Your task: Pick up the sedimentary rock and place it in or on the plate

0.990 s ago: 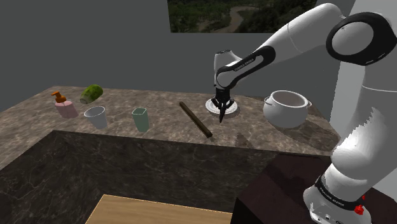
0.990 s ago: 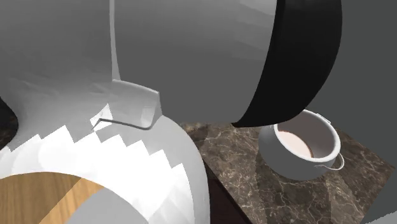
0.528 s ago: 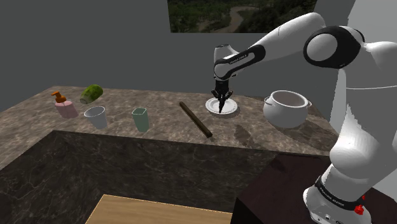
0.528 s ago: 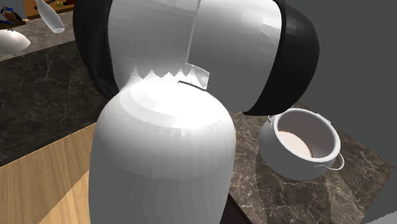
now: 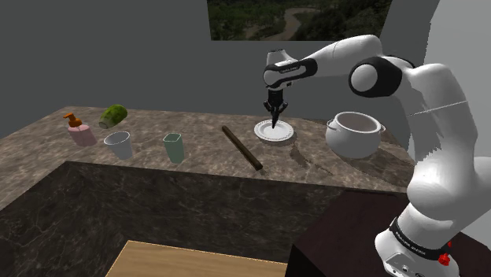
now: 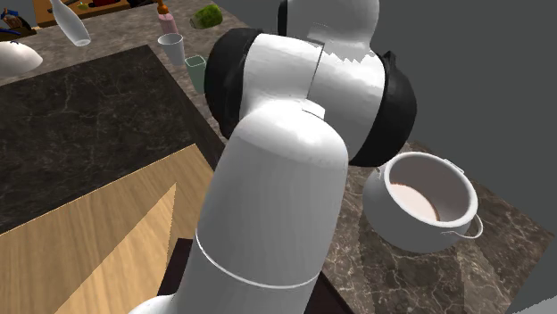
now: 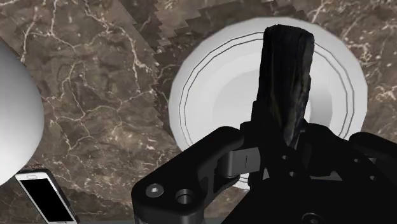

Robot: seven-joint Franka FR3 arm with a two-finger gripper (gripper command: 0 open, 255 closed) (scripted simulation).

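The dark rock (image 7: 286,73), a long rough slab, stands on end directly over the white plate (image 7: 207,95); whether its far tip touches the plate cannot be told. The gripper (image 7: 285,143) has its fingers drawn in narrowly, clasping the rock's near end between them. In the shoulder view the gripper (image 5: 274,116) points straight down above the plate (image 5: 274,134). Beside the plate sits a white pot (image 5: 356,134) with a pale pinkish inside (image 6: 418,198). A phone (image 7: 44,198) lies near the pot on the marbled counter (image 7: 102,89). On the plate's other side lies a dark rod (image 5: 241,147).
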